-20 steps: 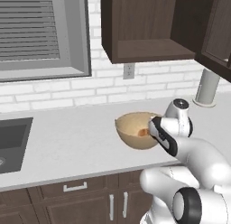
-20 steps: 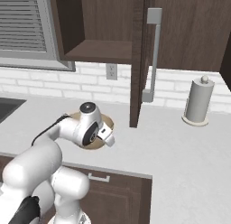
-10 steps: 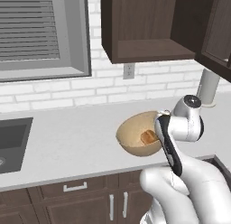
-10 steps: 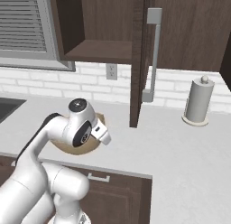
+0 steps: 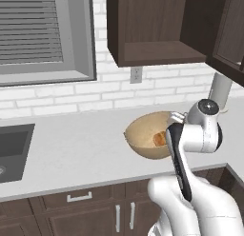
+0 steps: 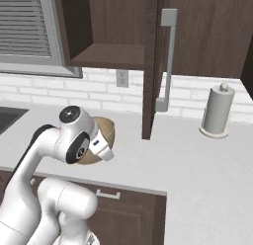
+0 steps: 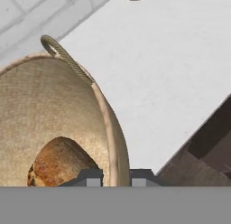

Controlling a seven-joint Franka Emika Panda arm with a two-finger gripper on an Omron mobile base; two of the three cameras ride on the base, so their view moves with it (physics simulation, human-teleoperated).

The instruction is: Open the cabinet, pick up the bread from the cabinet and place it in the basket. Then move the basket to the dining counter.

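The tan basket stands on the light grey worktop below the cabinet, whose wooden door hangs open. The golden-brown bread lies inside the basket, at its right side. My gripper is at the basket's right rim, one fingertip inside and the other outside, pressed close on the wall. A rope handle shows at the far rim. The dining counter is out of view.
A paper towel roll stands at the back right of the worktop. A sink lies at the far left under a window with blinds. The open door's silver handle hangs just right of the basket.
My arm has swung so the hand sits over the basket's right rim. The basket looks slightly higher in the left base view than half a second ago.
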